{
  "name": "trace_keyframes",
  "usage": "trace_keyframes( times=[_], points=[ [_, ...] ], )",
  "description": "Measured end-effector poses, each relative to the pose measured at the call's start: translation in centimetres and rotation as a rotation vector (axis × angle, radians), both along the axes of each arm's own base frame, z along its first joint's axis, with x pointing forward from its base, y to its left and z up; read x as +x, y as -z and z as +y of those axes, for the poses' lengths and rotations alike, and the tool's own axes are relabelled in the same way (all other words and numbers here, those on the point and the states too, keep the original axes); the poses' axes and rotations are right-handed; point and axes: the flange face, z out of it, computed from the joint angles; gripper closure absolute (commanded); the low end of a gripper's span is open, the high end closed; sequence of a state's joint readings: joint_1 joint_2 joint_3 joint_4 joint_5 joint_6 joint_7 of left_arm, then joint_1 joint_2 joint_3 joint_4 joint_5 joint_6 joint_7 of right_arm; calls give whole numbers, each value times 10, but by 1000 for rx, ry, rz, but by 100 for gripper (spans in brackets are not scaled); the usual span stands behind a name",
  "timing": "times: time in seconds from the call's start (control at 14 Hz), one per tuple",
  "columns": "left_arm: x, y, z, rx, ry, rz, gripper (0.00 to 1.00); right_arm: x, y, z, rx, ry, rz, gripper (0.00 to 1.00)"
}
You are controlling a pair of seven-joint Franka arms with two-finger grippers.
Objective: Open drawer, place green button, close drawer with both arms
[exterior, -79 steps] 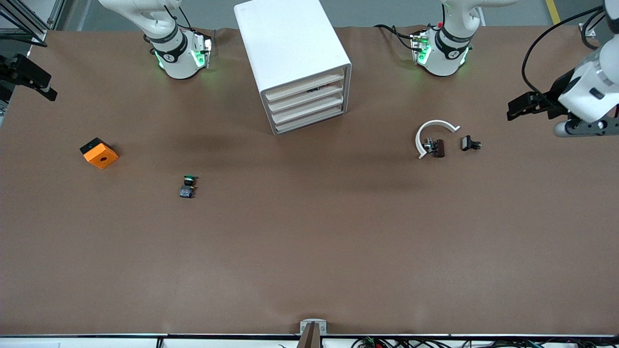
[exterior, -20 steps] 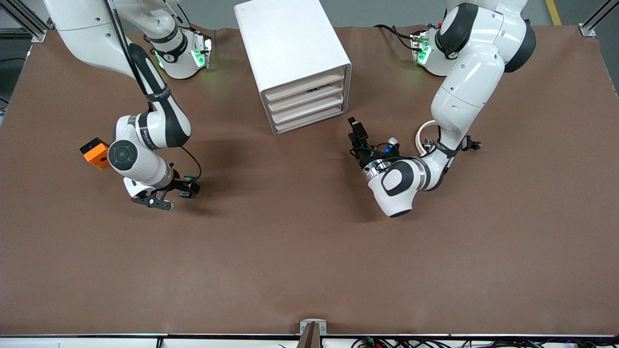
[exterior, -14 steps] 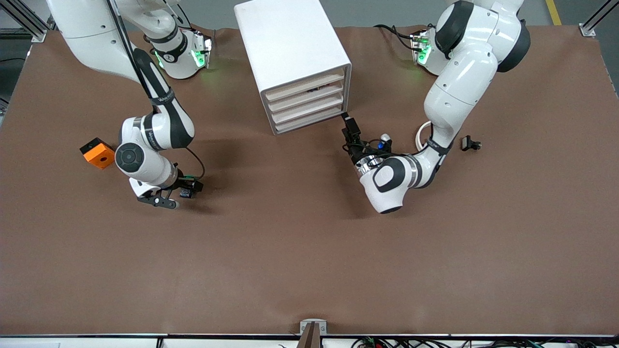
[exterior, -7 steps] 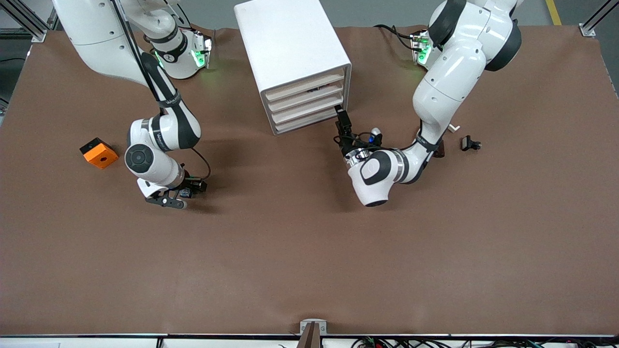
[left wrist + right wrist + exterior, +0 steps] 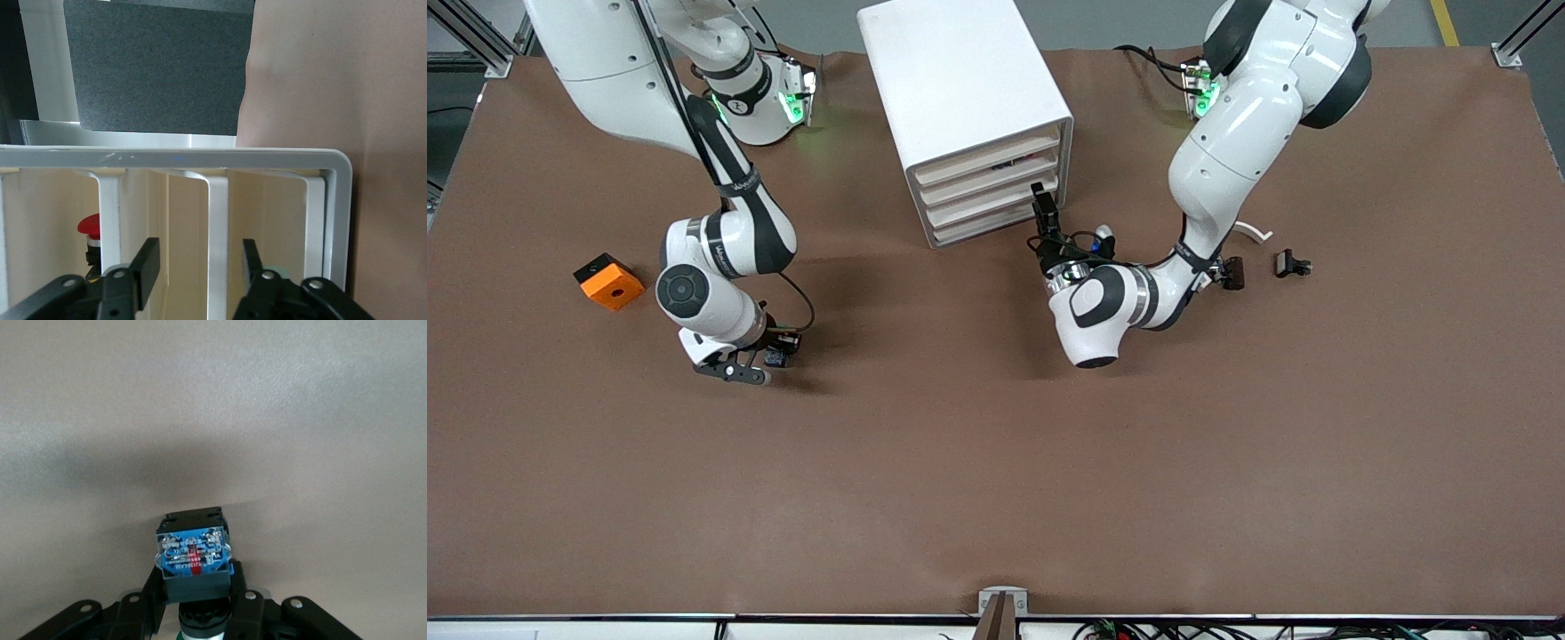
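White boxy cabinet [image 5: 969, 107]: four shallow white tray drawers with cream-beige front strips, all closed; it stands between the two arm bases.

Drawer [image 5: 991, 198]: a lower one of the stack; its front strip lies between the left gripper's fingers.

Left gripper [image 5: 1040, 206]: black, two-fingered, at the drawer fronts' end toward the left arm; jaws part-spread astride a strip, not visibly clamped.

Small black push-button with green cap and bluish end [image 5: 193, 557]: low by the table, toward the right arm's end, near the orange square block [image 5: 608, 281].

Right gripper [image 5: 193, 587]: pinching the button's black body.

Step in hand, as I judge it: grasps being taken. Next: the left pulls the drawer out straight; the right lifts the button and carries it over.
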State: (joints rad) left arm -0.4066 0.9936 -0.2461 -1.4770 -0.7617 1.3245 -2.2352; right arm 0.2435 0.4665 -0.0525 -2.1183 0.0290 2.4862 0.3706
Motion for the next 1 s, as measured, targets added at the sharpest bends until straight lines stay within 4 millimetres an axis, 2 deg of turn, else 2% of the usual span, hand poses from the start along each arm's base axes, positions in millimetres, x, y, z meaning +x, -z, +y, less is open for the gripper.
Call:
trace_keyframes(
  times=[0.14,0.21,0.36,0.57,0.71,0.79,0.86,1.0],
  points=[
    [0,0,0,0,0,0,46,12,-17,-1,-10,7,53,100],
    [0,0,0,0,0,0,46,21,-32,-3,-14,12,77,100],
    [-1,0,-1,0,3,1,46,36,-66,-10,-15,30,93,100],
    [-7,3,-6,2,15,5,47,49,-124,-26,-11,58,111,100],
    [-13,3,-11,3,27,6,64,54,-170,-35,-12,74,149,100],
    [-15,3,-13,3,33,6,79,56,-195,-38,-12,79,168,100],
    [-17,3,-15,3,37,6,89,57,-218,-40,-13,83,187,100],
    [-16,6,-15,7,31,-2,93,58,-260,-42,-14,86,207,100]
  ],
)
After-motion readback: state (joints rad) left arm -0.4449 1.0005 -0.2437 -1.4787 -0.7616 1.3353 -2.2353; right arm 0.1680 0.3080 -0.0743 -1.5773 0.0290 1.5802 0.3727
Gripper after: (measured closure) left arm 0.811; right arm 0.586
